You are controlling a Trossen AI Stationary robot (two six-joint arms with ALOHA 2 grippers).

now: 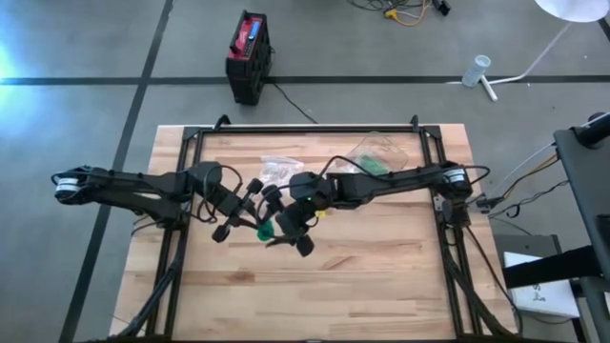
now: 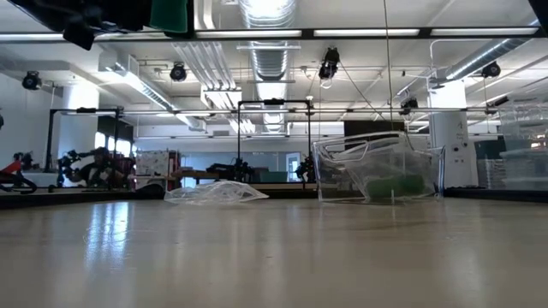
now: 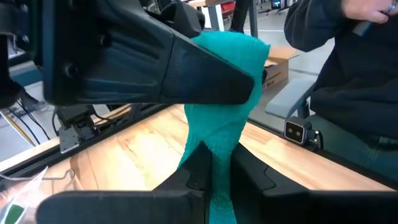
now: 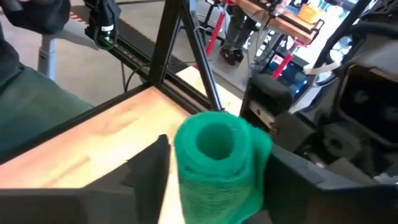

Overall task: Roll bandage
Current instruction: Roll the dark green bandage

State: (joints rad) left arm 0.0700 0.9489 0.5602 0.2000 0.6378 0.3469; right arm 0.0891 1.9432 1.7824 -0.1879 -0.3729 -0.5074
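Surface [image 1: 381,286]: a wooden top, with both arms meeting above its centre, lifted clear of the wood.

Progress: the green bandage [image 4: 217,165] is largely wound. The right wrist view shows a tight roll with an open core, standing between the fingers of the right claw [image 4: 214,180]. A loose tail runs from the roll toward the left claw [image 3: 214,177], whose fingers are pressed nearly together on that strip. I judge the winding well advanced but not finished: the tail has yet to be taken up and the roll set down.

Right claw state: the fingers flank the roll on both sides, moderately spread. Whether they press on it or stand just off it I cannot tell.

Bandage location: in the high view it hangs at mid-surface, at about 9 o'clock of the right claw and 3 o'clock of the left.

Containers, largest first:
- Clear plastic container [image 2: 377,168], toward 1 o'clock of the surface, holding something green, probably a further bandage; contents otherwise indistinct.
- Crumpled clear wrapper [image 2: 214,193], toward 12 o'clock, lying flat; anything inside cannot be made out.
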